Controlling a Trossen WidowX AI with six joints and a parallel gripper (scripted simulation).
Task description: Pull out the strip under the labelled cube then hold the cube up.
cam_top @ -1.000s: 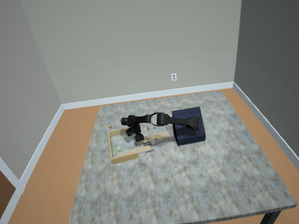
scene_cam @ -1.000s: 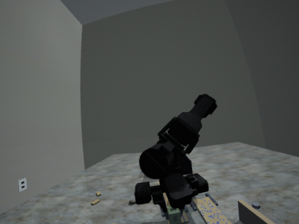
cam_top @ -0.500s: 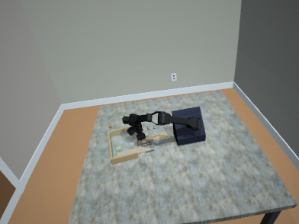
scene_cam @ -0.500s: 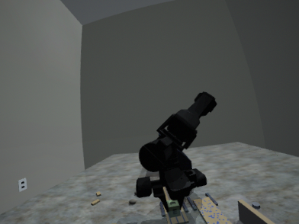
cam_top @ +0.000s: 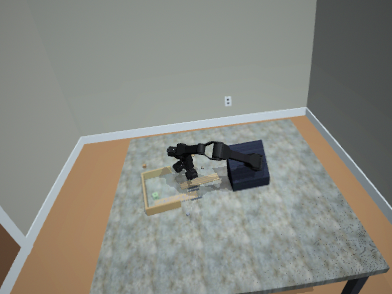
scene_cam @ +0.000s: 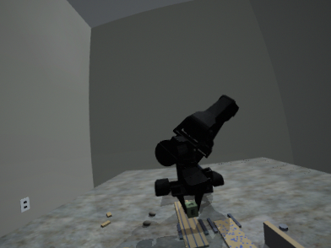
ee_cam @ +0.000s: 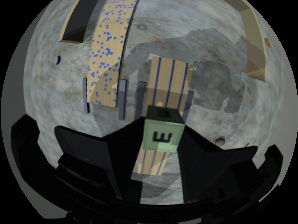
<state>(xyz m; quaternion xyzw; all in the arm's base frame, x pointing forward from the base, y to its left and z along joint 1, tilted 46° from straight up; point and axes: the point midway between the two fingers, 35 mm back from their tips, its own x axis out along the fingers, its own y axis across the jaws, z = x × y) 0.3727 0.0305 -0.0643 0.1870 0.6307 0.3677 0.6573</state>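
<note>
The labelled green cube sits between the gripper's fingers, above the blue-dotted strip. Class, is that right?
Not quite. The wrist view shows the labelled green cube held in the gripper above the striped strip; the blue-dotted strip lies off to the side.

The grey stone table (cam_top: 280, 235) carries a wooden tray (cam_top: 159, 207) and strips (scene_cam: 191, 225).

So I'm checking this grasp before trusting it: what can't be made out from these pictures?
- Top view: the end effector and arm cover the striped strip; the held cube is hidden.
- Exterior view: the labelled cube shows only partly under the end effector; its letter is too small to read clearly.
- Wrist view: the end effector's dark body covers the cube's sides, so finger contact is unseen.
- Second green cube: too small to read any label.
</note>
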